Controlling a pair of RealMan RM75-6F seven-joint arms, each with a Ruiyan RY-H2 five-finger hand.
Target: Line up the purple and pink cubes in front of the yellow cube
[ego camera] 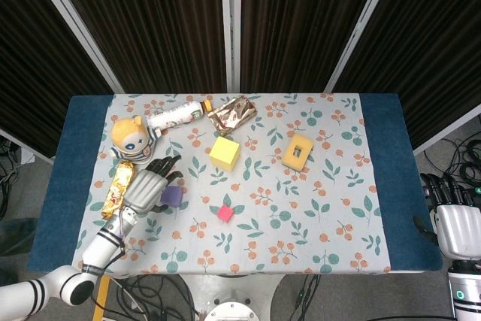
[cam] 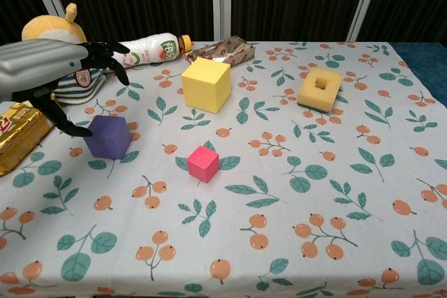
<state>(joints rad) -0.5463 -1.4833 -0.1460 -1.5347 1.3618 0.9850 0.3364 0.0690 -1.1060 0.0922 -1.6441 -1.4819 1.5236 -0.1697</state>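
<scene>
The yellow cube (ego camera: pixel 225 152) (cam: pixel 205 84) stands mid-table. In front of it to the left sits the purple cube (ego camera: pixel 173 197) (cam: pixel 108 137), and the small pink cube (ego camera: pixel 225 213) (cam: pixel 203 163) lies nearer the front edge. My left hand (ego camera: pixel 146 188) (cam: pixel 49 68) hovers just left of and above the purple cube, fingers spread, holding nothing. My right hand (ego camera: pixel 456 223) rests off the table's right edge with fingers apart, seen only in the head view.
A plush doll (ego camera: pixel 129 135), a gold snack bar (ego camera: pixel 118 189), a lying bottle (ego camera: pixel 175 116) and a wrapped packet (ego camera: pixel 231 113) crowd the back left. A yellow block with a hole (ego camera: pixel 298 151) sits right of the yellow cube. A floral cloth (ego camera: pixel 316 223) covers the table.
</scene>
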